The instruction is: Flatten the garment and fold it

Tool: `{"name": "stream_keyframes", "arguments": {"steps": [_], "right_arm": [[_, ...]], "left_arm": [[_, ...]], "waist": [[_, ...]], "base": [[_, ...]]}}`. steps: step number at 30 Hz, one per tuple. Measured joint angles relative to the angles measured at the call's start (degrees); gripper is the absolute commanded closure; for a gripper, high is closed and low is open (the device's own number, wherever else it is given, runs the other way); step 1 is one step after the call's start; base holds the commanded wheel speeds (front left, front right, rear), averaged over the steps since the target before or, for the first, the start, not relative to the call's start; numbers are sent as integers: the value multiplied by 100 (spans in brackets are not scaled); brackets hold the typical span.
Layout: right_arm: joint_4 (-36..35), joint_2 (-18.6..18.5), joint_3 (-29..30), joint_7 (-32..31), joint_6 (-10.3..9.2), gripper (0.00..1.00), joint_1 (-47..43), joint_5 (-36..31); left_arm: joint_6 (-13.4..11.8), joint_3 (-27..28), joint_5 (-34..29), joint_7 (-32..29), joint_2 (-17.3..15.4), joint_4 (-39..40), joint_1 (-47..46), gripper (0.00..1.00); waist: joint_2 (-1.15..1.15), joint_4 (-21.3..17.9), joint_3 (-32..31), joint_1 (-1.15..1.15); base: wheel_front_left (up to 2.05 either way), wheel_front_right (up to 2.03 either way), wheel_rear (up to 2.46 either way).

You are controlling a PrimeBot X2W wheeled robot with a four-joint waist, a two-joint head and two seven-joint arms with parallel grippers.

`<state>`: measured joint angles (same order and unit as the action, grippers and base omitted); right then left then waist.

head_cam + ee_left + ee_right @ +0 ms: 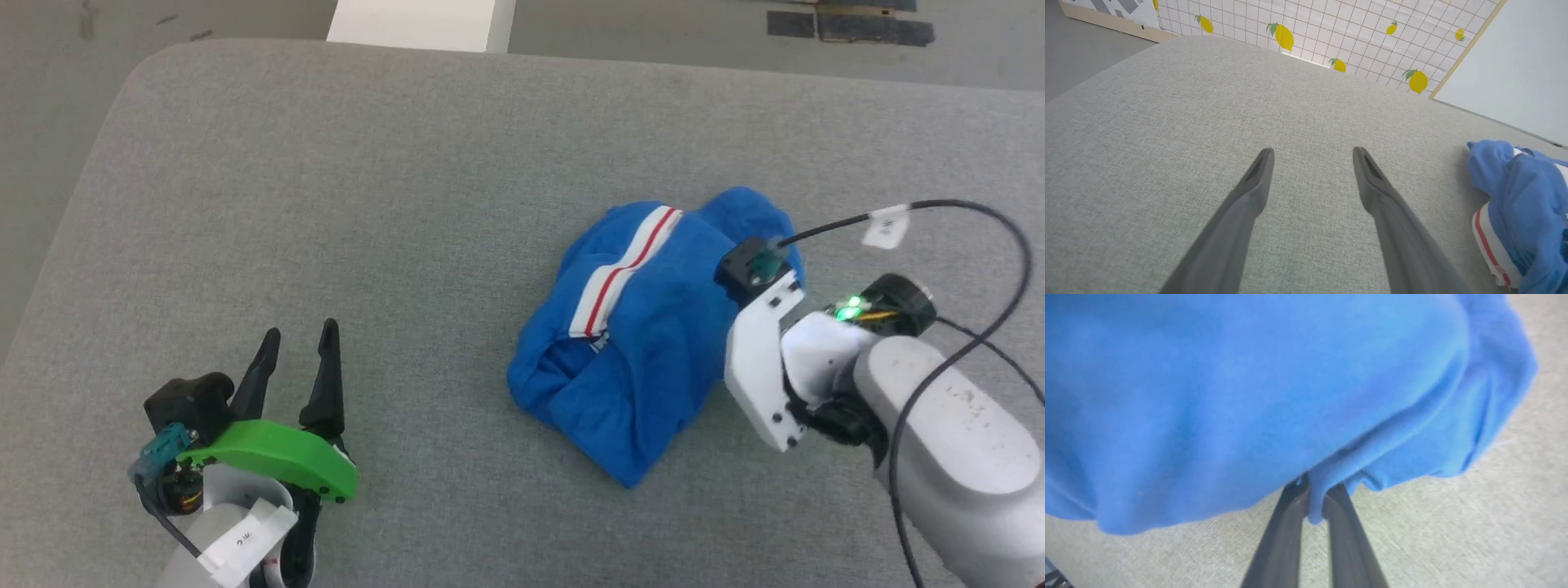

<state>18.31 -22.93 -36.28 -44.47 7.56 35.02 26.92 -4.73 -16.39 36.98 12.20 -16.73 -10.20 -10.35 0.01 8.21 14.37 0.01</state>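
Reaching onto garment (pixel 645 359), right arm (pixel 939 408) pinching fold, left jaws spread

Status: royal-blue jersey T-shirt (pixel 653 367) is crumpled into a compact heap, not flattened, nothing folded. It sits on the grey fabric-covered table (pixel 408 204), right of centre. A white trim band with red stripes (pixel 622 273) runs diagonally across the heap's top. A small tuck of blue cloth on its right side is pinched between the right gripper (pixel 1314 490) fingers.
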Motion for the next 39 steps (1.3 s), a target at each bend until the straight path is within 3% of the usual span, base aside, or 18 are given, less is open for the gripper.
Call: {"name": "stream_keyframes", "arguments": {"steps": [7, 13, 19, 23, 24, 25, 26, 31, 39], "right_arm": [[-249, -8, 1144, 881, 0, 100, -190, -97], [-501, 219, 2430, 1078, 0, 100, -1373, -382], [-639, 756, 2936, 991, 0, 100, -2695, -478], [-720, 1033, 3050, 1021, 0, 100, -3002, -481], [-762, 1069, 3107, 1112, 0, 89, -3017, -486], [-817, 1091, 3156, 1218, 0, 50, -3017, -497], [-884, 1109, 3214, 1339, 0, 0, -3017, -512], [-1288, 1259, 3810, 2248, 0, 0, -3006, -580], [-1573, 1692, 4826, 3597, 0, 0, -3018, -1260]], "left_arm": [[-5, 46, 43, 26, -10, 1, 76, 0], [-22, 57, 93, 33, -15, 29, 239, 0], [-44, 57, 130, 32, -19, 91, 289, 0], [-45, 42, 143, 23, -19, 105, 318, 0], [-45, 40, 144, 23, -18, 107, 326, 0], [-45, 33, 145, 22, -18, 107, 331, 0], [-45, 29, 147, 20, -18, 107, 332, 0], [-46, 9, 170, -3, -18, 100, 337, 0], [-64, -13, 193, -10, -22, 90, 399, 0]], "waist": [[0, -174, -266, 0], [0, -374, -561, 0], [0, -550, -717, -1], [0, -607, -735, -1], [0, -612, -734, -1], [0, -617, -734, -1], [0, -622, -736, -1], [0, -631, -792, -1], [0, -640, -937, -1]], "base": [[0, 0, 0], [0, 0, 0], [0, 0, 0], [0, 0, 0], [0, 0, 0], [0, 0, 0], [0, 0, 0], [0, 0, 0], [0, 0, 0]]}}
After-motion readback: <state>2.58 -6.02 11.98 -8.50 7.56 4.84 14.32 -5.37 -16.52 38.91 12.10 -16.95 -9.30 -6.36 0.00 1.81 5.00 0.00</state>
